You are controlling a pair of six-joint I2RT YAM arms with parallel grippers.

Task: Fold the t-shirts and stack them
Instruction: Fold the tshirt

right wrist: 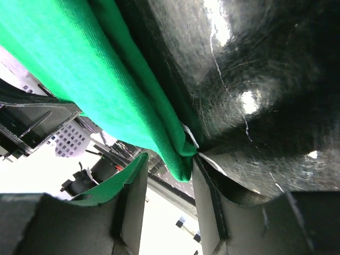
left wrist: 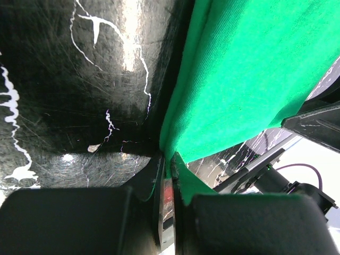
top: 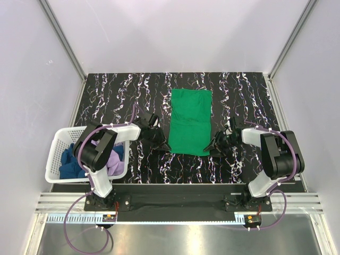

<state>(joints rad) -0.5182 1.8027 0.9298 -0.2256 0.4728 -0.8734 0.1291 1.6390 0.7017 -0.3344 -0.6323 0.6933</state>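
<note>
The black marbled surface [top: 122, 95] carries one green t-shirt [top: 189, 122], folded into a long rectangle at its centre. The shirt's long axis runs straight away from the arm bases, and its near short edge faces them.

A white lattice basket [top: 53, 159] stands at the near left of the surface. It holds the dark blue t-shirt [top: 68, 163] and the lilac t-shirt [top: 117, 162].

The two arms flank the green t-shirt, one at each near corner, about equally close.

- **Left gripper [left wrist: 170, 170]:** at the near left corner, fingers pressed together and pinching the cloth edge. The shirt extends forward and to the gripper's right.
- **Right gripper [right wrist: 169, 175]:** at the near right corner, fingers spread. The folded corner lies between them, not clamped.

Judgement: the coming fold carries the near edge along the long axis towards the far edge. It calls for the right gripper to close too.
</note>
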